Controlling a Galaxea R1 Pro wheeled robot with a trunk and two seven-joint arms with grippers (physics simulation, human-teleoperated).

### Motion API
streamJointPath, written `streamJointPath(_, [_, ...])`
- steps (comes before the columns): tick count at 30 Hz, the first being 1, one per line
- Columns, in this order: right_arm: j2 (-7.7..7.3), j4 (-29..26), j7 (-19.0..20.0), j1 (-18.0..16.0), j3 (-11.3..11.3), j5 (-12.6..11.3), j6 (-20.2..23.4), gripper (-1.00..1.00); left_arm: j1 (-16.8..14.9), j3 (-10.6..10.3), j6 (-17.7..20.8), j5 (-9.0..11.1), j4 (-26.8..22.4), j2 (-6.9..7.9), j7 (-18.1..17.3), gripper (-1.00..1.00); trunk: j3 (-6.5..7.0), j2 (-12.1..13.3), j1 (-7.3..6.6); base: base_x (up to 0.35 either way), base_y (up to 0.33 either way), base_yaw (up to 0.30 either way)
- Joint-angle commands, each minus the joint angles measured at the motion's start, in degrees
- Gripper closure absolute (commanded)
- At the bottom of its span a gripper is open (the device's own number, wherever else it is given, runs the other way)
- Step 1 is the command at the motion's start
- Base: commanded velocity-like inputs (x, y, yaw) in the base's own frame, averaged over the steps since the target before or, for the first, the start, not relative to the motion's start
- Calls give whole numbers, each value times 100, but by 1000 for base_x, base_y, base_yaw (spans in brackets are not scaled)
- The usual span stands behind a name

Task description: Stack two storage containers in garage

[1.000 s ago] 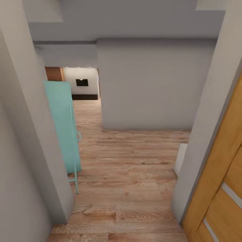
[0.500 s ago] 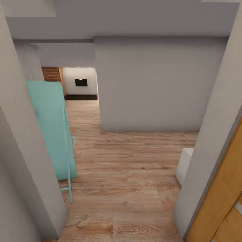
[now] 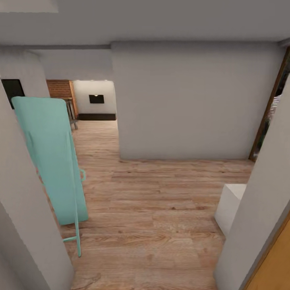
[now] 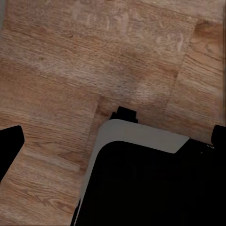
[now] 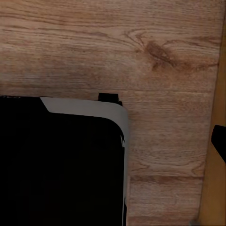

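Observation:
The two storage containers are out of view. I am in a doorway facing a hallway with a light wood plank floor. Far back on the left, an opening shows a brick wall and a dark fireplace inset of the living room. In the left wrist view my left gripper is open, with black fingertips at both picture edges above the floor and my own dark base. In the right wrist view my right gripper has one fingertip far out at the edge, with nothing held.
A teal folded board on thin legs stands at the left. A grey wall block stands straight ahead. A low white box sits at the right, behind the door jamb. An orange wooden door edges the lower right.
The camera has moved forward through the doorway. The wooden door has slid almost out of the picture, and more of the hallway, the teal board and a wood frame at right show.

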Motion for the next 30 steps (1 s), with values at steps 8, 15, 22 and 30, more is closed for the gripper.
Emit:
streamJointPath(8, [-2, 16, 29, -8, 43, -61, -33, -100, -4, 22, -31, 13, 4, -10, 11, -100, -7, -4, 4, 323, 0, 0])
streamJointPath(15, [0, 15, 30, -8, 43, -61, -33, -100, -4, 22, -33, 13, 4, -13, 11, -100, -7, -4, 4, 323, 0, 0])
streamJointPath(22, [0, 17, 29, -8, 43, -61, -33, -100, -4, 22, -40, 13, 4, -13, 11, -100, -7, -4, 4, 323, 0, 0])
streamJointPath(30, [1, 14, 29, -8, 43, -61, -33, -100, -4, 22, -46, 13, 4, -15, 11, -100, -7, -4, 4, 323, 0, 0])
